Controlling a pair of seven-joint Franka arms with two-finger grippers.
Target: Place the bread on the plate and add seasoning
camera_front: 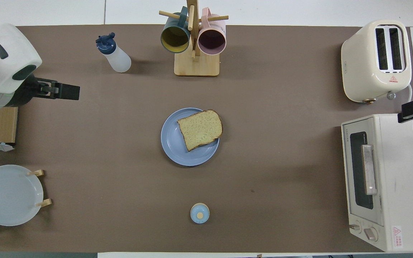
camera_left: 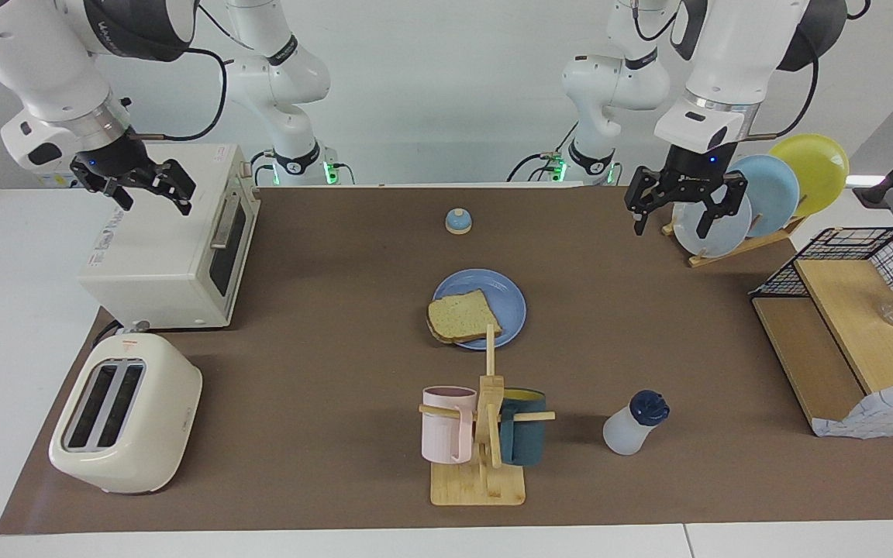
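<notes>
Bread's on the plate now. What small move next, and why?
Probably draw the left gripper, open over the bare mat by the wire shelf, back from the seasoning. The bread already lies on the plate, the bottle stands untouched beside the mug tree toward the left arm's end, and the right gripper waits open above the oven.

From my station, the brown mat (camera_left: 322,387) lay bare in a wide band around the plate (camera_left: 510,298) on every side but one — the mug rack (camera_left: 485,434) stood just beside it, farther from the robots, its post rising behind the bread (camera_left: 462,316). The seasoning (camera_left: 632,425) stood beside the rack toward the left arm's end, with open mat between them. The small knob (camera_left: 458,221) sat alone nearer the robots. The oven (camera_left: 175,240) and toaster (camera_left: 127,422) walled the right arm's end — the plate stand (camera_left: 733,232) and wire shelf (camera_left: 849,325) the left arm's.
</notes>
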